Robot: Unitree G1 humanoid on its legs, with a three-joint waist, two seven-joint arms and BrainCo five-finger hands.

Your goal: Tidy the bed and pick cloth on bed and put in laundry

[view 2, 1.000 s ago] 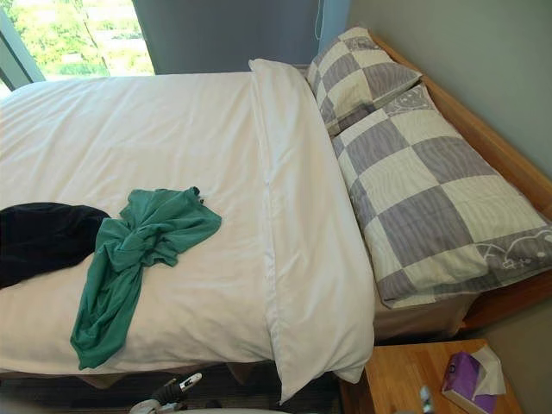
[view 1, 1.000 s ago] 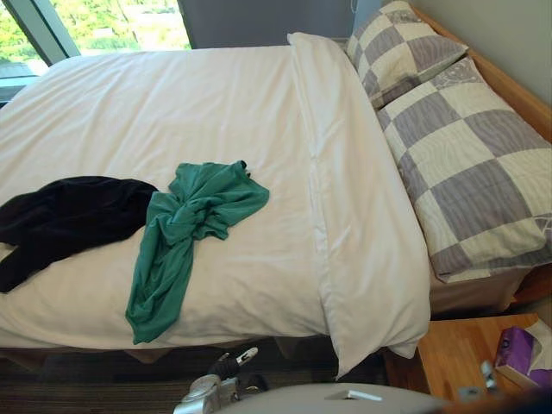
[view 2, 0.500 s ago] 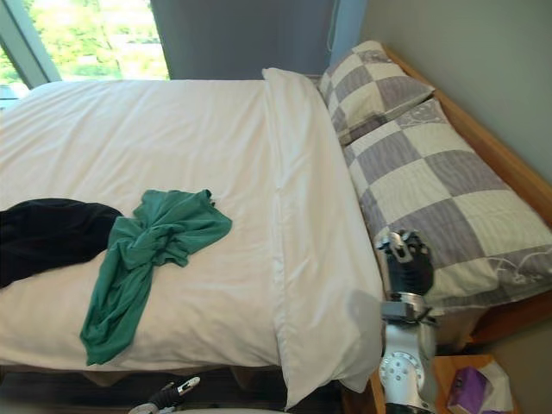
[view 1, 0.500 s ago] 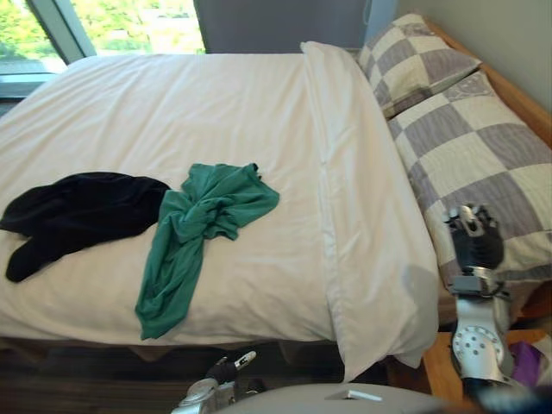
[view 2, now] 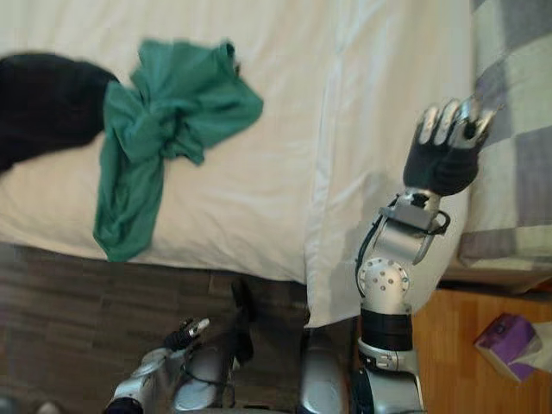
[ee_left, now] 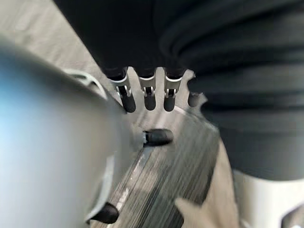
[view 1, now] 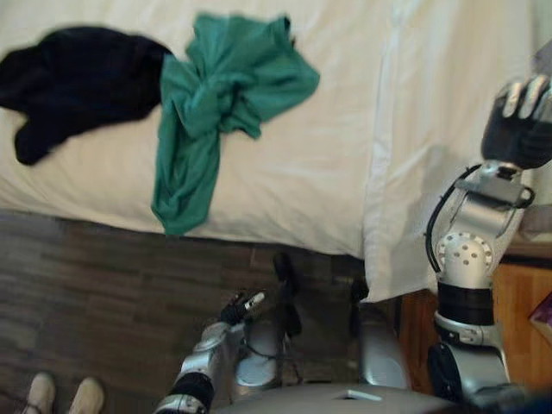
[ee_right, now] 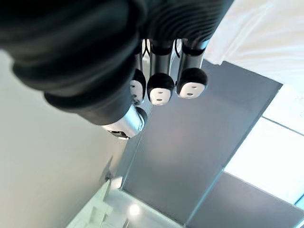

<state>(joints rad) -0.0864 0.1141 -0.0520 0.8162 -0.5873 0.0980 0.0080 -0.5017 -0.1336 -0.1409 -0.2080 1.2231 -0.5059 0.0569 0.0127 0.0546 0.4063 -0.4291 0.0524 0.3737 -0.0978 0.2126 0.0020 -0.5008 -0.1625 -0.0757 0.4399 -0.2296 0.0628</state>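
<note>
A crumpled green cloth (view 1: 216, 103) lies on the white duvet (view 1: 302, 172), one end hanging toward the bed's near edge. A black cloth (view 1: 69, 78) lies beside it on the left, touching it. My right hand (view 2: 444, 147) is raised over the folded duvet band by the checked pillow (view 2: 517, 129). Its fingers (ee_right: 160, 88) are curled and hold nothing. My left hand (view 1: 243, 306) hangs low by the floor in front of the bed, with straight fingers (ee_left: 149, 97) and nothing in them.
A wooden nightstand (view 2: 448, 345) stands at the bed's right corner with a purple tissue box (view 2: 509, 345) on it. Dark wood floor (view 1: 95, 293) runs along the bed's near edge. A person's shoes (view 1: 60, 398) show at the lower left.
The camera has tilted down toward the bed's near edge and the floor. My right arm has come up over the bed's right side, and its fingers have curled shut.
</note>
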